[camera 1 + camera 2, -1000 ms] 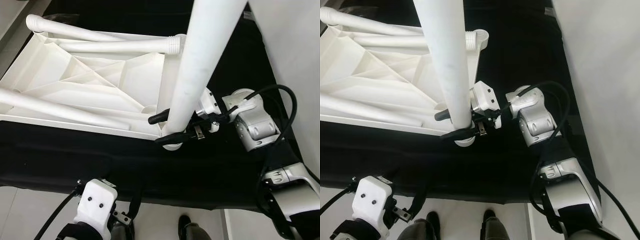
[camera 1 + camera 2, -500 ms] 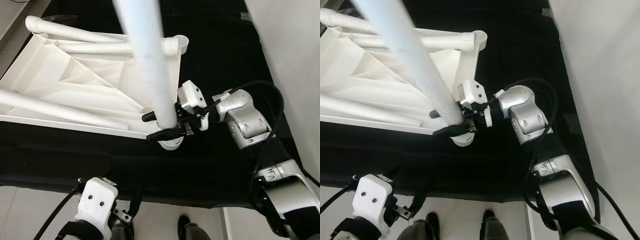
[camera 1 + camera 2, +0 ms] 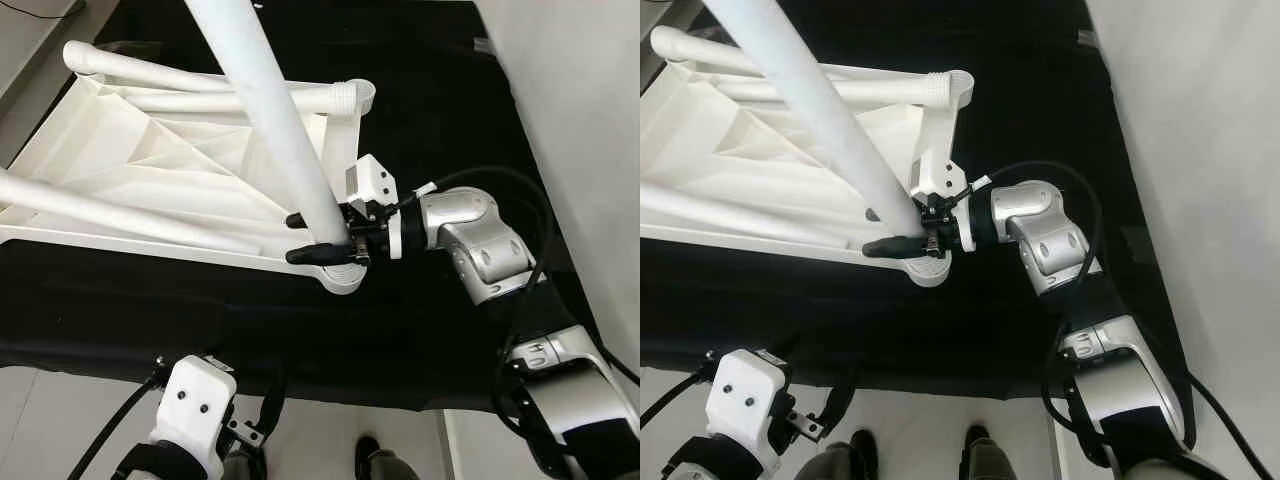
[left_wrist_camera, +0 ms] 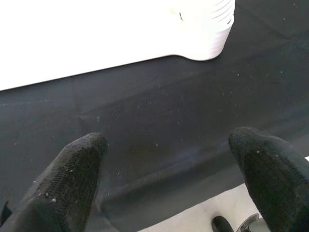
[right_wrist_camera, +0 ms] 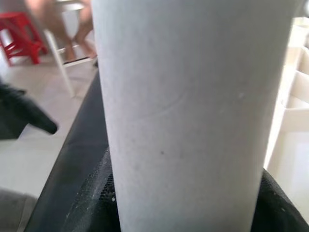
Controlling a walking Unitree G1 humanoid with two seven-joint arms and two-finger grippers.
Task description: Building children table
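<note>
The white children's table top (image 3: pixel 150 170) lies upside down on a black cloth (image 3: pixel 420 330), ribbed underside up. A long white table leg (image 3: pixel 270 110) stands tilted, its lower end at the near right corner socket (image 3: pixel 345 278). My right gripper (image 3: pixel 300 238) is shut on this leg just above the socket, and its black fingers (image 5: pixel 91 203) wrap the leg (image 5: pixel 193 121). Three more white legs (image 3: pixel 200 75) (image 3: pixel 100 210) lie across the table top. My left gripper (image 4: pixel 169 150) hangs open over the cloth's near edge, below the table's corner (image 4: pixel 207 34).
A white wall (image 3: pixel 580 130) rises along the right of the cloth. Pale floor (image 3: pixel 60 420) runs along the near edge, with dark shoes (image 3: pixel 372 455) on it. In the right wrist view a red stool (image 5: pixel 21 29) and a person's legs (image 5: pixel 58 14) stand far off.
The held leg has swung from leaning right to leaning left. My right gripper has shifted left and turned, bringing the leg's lower end over the corner socket. The left arm has stayed still.
</note>
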